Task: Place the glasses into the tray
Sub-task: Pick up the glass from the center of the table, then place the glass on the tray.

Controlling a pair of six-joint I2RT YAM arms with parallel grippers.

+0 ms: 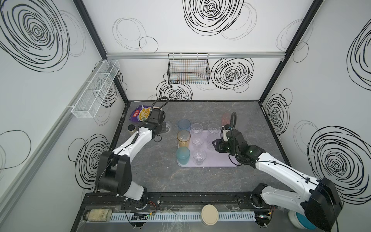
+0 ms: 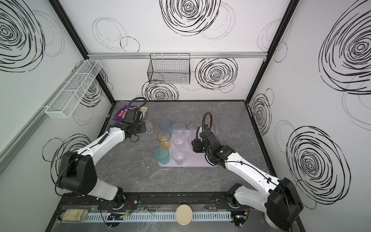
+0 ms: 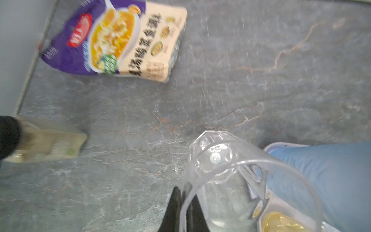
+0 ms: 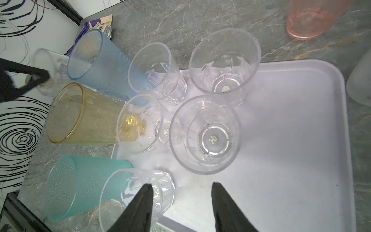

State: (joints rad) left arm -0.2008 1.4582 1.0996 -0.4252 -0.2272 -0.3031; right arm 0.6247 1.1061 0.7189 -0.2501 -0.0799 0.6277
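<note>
Lavender tray (image 4: 291, 120) holds eight: five clear tumblers (image 4: 204, 136), one blue glass (image 4: 104, 66), one amber glass (image 4: 90, 120), one teal glass (image 4: 80, 186). Left gripper (image 3: 183, 194) clamps tight on the rim of a sixth clear tumbler (image 3: 212, 158) beside the tray. Right gripper (image 4: 182, 184) hovers half-spread, empty. Pink glass (image 4: 309, 22) and frosted glass (image 4: 359, 84) sit outside it.

Both top views look down over the whole table (image 1: 160, 170); each wrist view faces it closely.
</note>
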